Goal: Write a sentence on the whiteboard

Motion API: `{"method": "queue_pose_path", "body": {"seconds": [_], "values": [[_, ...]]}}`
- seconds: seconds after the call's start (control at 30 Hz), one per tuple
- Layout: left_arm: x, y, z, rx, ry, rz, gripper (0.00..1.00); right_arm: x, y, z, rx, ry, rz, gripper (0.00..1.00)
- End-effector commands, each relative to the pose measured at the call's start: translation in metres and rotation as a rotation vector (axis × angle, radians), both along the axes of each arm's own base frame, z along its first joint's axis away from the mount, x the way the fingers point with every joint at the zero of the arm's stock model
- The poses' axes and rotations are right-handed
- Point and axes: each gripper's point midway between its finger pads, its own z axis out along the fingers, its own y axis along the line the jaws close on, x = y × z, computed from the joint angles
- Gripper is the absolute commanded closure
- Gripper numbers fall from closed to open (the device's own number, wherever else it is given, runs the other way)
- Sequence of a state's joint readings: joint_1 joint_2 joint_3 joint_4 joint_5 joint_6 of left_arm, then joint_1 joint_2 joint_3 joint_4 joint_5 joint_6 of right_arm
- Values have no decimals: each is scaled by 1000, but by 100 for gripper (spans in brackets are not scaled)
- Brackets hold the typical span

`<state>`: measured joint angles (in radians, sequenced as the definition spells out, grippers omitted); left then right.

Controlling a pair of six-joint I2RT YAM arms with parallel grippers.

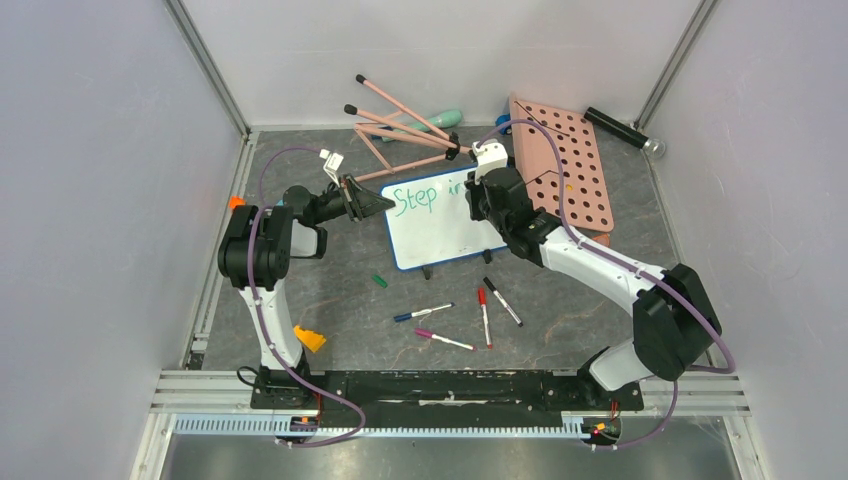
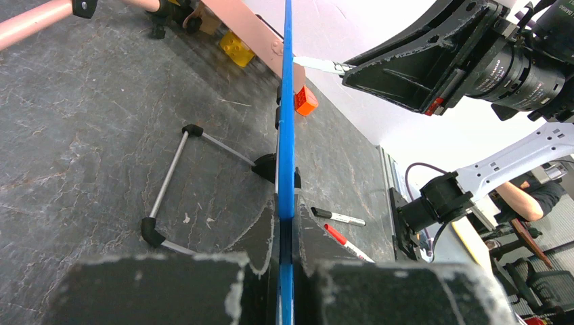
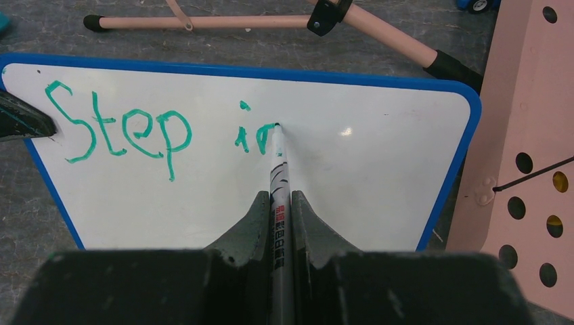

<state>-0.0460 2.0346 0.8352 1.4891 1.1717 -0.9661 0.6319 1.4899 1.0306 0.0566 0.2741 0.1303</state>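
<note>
The whiteboard (image 1: 440,228) with its blue frame (image 3: 452,169) stands tilted at the table's middle back. On it, green marker writing (image 3: 122,128) reads "Step" followed by "in". My left gripper (image 1: 378,203) is shut on the board's left edge; in the left wrist view the blue frame (image 2: 287,135) runs edge-on between its fingers. My right gripper (image 3: 279,203) is shut on a white marker (image 3: 278,183), and the marker's tip touches the board at the end of the "n". From above, the right gripper (image 1: 484,192) hovers over the board's top right part.
A pink pegboard (image 1: 565,170) lies right of the whiteboard. A pink rod frame (image 1: 400,135) lies behind it. Loose markers, blue (image 1: 423,313), pink (image 1: 444,340), red (image 1: 484,316) and black (image 1: 502,301), lie in front. A green cap (image 1: 379,281), an orange block (image 1: 309,339) and a black cylinder (image 1: 620,130) are also there.
</note>
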Motion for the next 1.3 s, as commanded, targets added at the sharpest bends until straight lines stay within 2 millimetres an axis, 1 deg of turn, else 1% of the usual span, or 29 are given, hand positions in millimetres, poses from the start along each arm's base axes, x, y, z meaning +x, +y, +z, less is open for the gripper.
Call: {"method": "queue_pose_path", "body": {"seconds": [0.0, 0.23, 0.5, 0.6, 0.83, 0.9, 0.97, 1.1, 1.27], "values": [[1, 1, 19, -4, -102, -1, 98, 4, -10, 7, -8, -17, -36, 100], [0, 2, 20, -4, -103, 0, 98, -7, -10, -2, -7, 13, -4, 100], [0, 2, 20, -4, -103, 0, 98, -14, -12, -10, -6, 32, 4, 100], [0, 1, 19, -4, -101, -1, 98, -12, -12, -2, 0, 18, 0, 100], [1, 2, 20, -4, -102, 0, 98, -12, -10, 32, 34, -43, 19, 100], [1, 1, 20, -4, -103, -1, 98, -12, -10, 38, 39, -55, 19, 100], [1, 1, 19, -4, -101, -1, 98, -11, -12, 43, 40, -65, 8, 100], [0, 1, 20, -4, -101, -1, 98, -5, -13, 45, 32, -71, -10, 100], [1, 2, 19, -4, -101, -1, 98, 2, -10, 43, 26, -66, -11, 100]]}}
